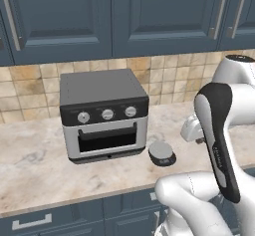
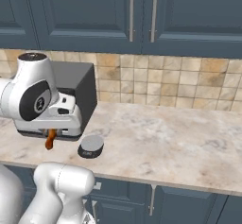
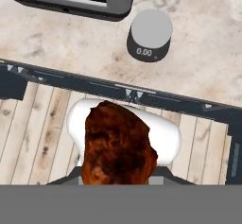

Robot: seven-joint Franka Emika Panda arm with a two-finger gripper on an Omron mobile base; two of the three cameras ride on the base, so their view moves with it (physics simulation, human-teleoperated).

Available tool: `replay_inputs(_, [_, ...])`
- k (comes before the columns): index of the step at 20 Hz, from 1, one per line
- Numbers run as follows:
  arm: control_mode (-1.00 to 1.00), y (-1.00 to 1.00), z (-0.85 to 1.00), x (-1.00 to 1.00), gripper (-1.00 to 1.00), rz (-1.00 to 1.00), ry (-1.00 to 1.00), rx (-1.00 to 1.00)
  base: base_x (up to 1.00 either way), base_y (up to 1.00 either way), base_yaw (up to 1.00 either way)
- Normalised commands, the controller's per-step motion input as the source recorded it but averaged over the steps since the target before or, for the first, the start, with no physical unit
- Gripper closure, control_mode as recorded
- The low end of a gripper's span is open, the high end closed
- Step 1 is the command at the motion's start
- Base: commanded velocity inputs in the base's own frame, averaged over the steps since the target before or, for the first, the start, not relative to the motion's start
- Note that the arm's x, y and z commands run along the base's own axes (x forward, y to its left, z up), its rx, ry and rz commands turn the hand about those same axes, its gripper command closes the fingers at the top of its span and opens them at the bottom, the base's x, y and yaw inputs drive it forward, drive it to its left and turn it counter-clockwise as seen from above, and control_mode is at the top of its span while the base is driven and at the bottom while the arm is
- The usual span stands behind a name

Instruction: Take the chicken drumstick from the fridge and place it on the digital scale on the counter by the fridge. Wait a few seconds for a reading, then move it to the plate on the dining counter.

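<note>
The orange-brown chicken drumstick (image 2: pixel 49 139) hangs bone end down from my gripper (image 2: pixel 50 134), which is shut on it. In the hand view the drumstick (image 3: pixel 118 145) looms large over the wooden floor, just short of the counter's front edge. The round grey digital scale (image 3: pixel 150 35) sits on the beige marbled counter (image 3: pixel 71 43) ahead, its display reading 0.00. From the right base the scale (image 2: pixel 90 146) lies just right of and below the drumstick. In the left base view the scale (image 1: pixel 162 153) stands by the toaster oven. The fridge, plate and dining counter are out of view.
A grey toaster oven (image 1: pixel 104 113) stands on the counter (image 1: pixel 40 160) just left of the scale, against the tan tiled backsplash (image 2: pixel 165 81). Dark blue wall cabinets (image 1: pixel 124 16) hang above. The counter (image 2: pixel 179 138) stretches on to the right of the scale.
</note>
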Motion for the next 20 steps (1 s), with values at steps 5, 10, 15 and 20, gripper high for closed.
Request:
replay_inputs(5, [-1.00,0.00,0.00,0.00,1.00,0.00,0.00,0.00,0.00,0.00,0.00])
replay_inputs(10, [-1.00,0.00,0.00,0.00,1.00,0.00,0.00,0.00,0.00,0.00,0.00])
replay_inputs(15, [1.00,0.00,0.00,0.00,1.00,0.00,0.00,0.00,-0.42,-0.27,-0.12])
replay_inputs(20, [1.00,0.00,0.00,0.00,1.00,0.00,0.00,0.00,-0.99,-0.69,-0.48])
